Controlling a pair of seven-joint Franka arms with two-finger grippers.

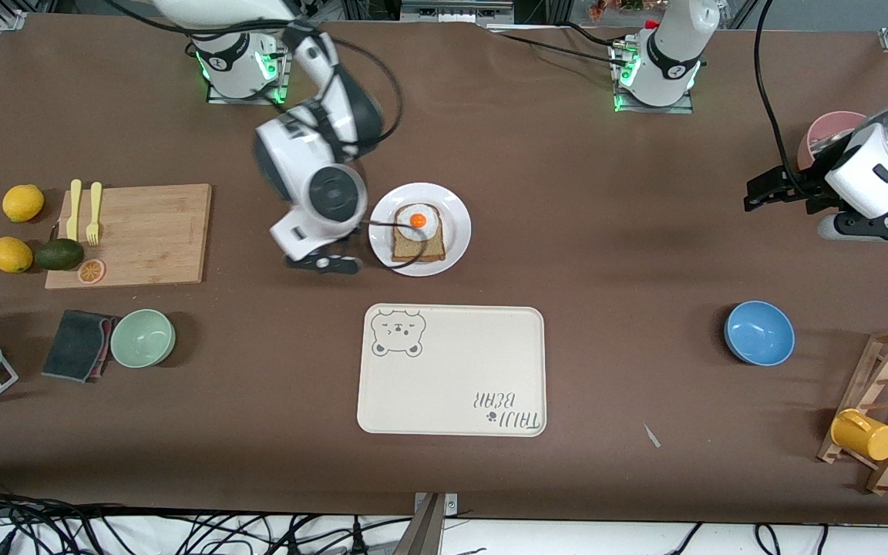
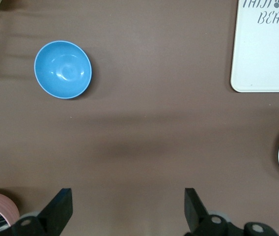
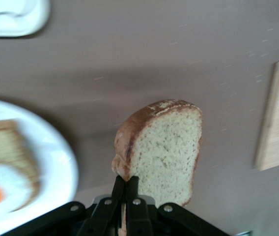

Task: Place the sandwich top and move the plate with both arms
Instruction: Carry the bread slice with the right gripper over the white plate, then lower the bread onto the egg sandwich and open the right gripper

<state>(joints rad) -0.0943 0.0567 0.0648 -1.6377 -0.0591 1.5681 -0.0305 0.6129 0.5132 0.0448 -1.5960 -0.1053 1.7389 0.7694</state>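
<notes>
Brown cloth covers the whole table [image 1: 606, 231], and we've got plenty laid out on it. Centre stage sits the white plate [image 1: 455, 223] carrying a bread slice with a fried egg [image 1: 418, 220] on it, and nearer the front camera lies the cream bear tray [image 1: 452, 378]. Right beside the plate, toward the right arm's end of the table, the right gripper [image 3: 125, 196] hangs over bare cloth with its fingers pinched tight on the sandwich top [image 3: 166, 147], the slice held by one edge and standing out from the fingers. From the front that slice is completely hidden under the arm's bulky wrist, so only the right wrist view shows it. A black cable [image 1: 394, 266] loops across the plate. Further along that end sit a wooden cutting board [image 1: 147, 231] with a yellow fork [image 1: 92, 212], two lemons, an avocado [image 1: 58, 253] and a green bowl [image 1: 142, 338]. Over at the left arm's end, the left gripper [image 2: 127, 214] waits with fingers spread wide and empty above the cloth, near a blue bowl [image 1: 758, 332], a pink cup [image 1: 825, 131] half hidden by the arm, and a wooden rack [image 1: 887, 401] holding a yellow mug [image 1: 864, 435].
</notes>
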